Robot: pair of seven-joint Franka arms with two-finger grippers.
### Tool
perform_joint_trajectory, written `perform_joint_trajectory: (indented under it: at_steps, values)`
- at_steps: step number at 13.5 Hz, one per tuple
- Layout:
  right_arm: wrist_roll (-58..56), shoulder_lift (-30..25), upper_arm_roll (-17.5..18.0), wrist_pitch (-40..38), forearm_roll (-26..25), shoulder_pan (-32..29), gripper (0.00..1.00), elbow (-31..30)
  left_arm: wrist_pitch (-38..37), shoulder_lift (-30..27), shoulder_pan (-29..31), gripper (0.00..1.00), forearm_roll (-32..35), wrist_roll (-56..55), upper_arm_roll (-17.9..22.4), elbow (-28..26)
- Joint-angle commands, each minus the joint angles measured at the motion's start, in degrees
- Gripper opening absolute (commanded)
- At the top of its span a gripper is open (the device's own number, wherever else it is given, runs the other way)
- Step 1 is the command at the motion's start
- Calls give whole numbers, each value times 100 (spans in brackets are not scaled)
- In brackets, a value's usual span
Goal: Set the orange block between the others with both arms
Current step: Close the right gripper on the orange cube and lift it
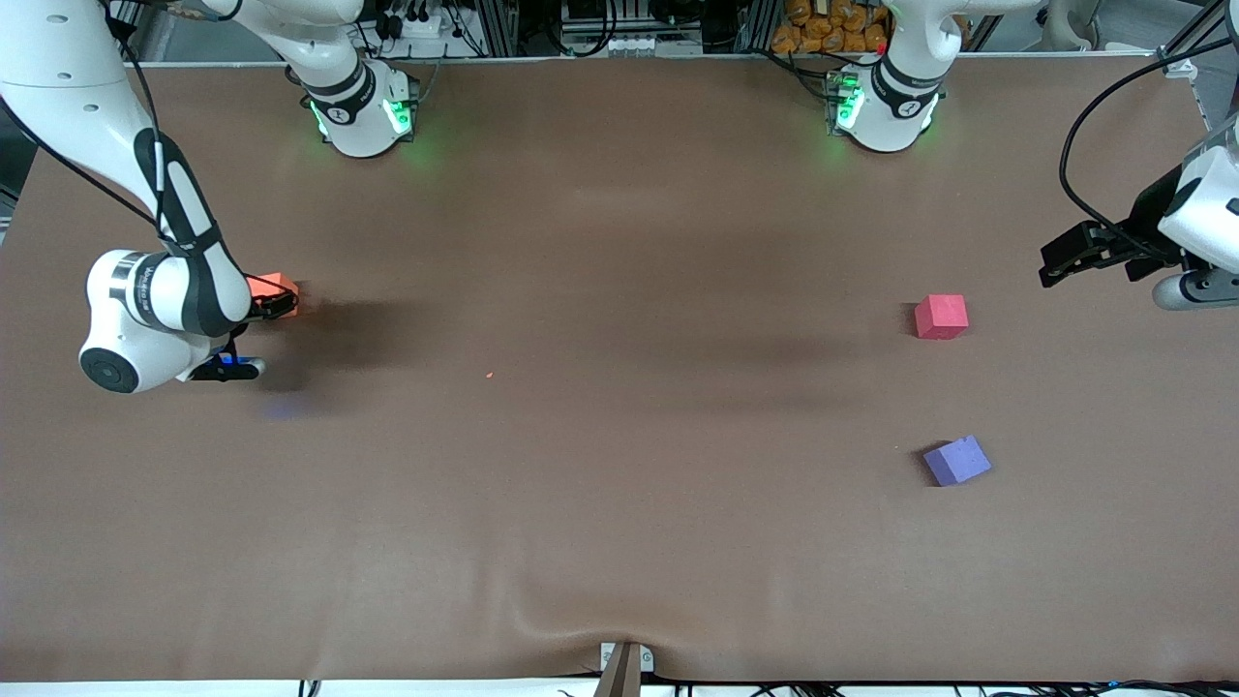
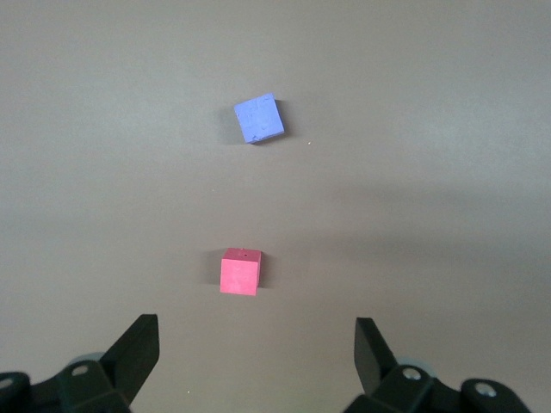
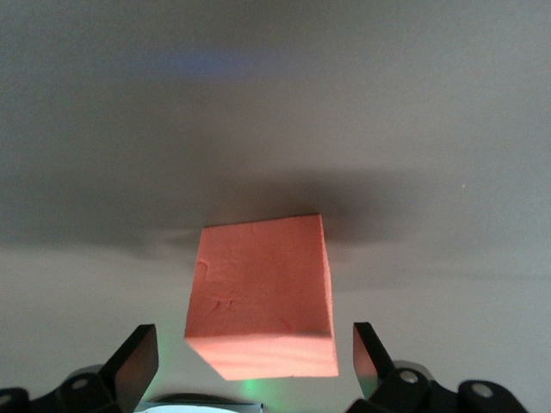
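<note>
While the left gripper (image 1: 1050,263) waits spread over the counter (image 1: 619,523) near the red-pink cube (image 1: 941,317) and purple-blue cube (image 1: 956,460), the right gripper (image 1: 276,305) straddles the orange block (image 3: 263,297) at its own end, fingers apart; an off-centre squeeze could twist it loose.

Both arms are glossy white shells with black bands at the joints. The right arm (image 1: 155,300) carries a black strip along its forearm, a thin black cable looping off it, and a round dark cap on its wrist housing. The left arm (image 1: 1195,218) trails a long black cable too. Each rounded white base glows green. Both grippers are matte black, with wedge-shaped fingers (image 2: 138,344) and small screws at the knuckles.
</note>
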Motion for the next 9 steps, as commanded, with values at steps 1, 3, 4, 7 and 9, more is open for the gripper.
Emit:
perform_joint_trajectory:
  at_steps: [1, 3, 4, 7, 9]
  values:
    - [-109, 92, 97, 69, -135, -162, 100, 52, -9, 19, 34, 100, 82, 131, -19, 100]
    - [-109, 136, 97, 78, -135, -162, 100, 43, -9, 10, 34, 100, 73, 131, -28, 91]
    - [-118, 180, 97, 78, -135, -162, 100, 43, -17, -7, 34, 100, 73, 140, -19, 91]
    - [-197, 294, 97, 78, -135, -223, 100, 52, -17, -25, 34, 100, 73, 140, -19, 100]
    - [-180, 295, 97, 52, -117, -180, 59, 70, -17, -25, 34, 100, 73, 149, -19, 100]
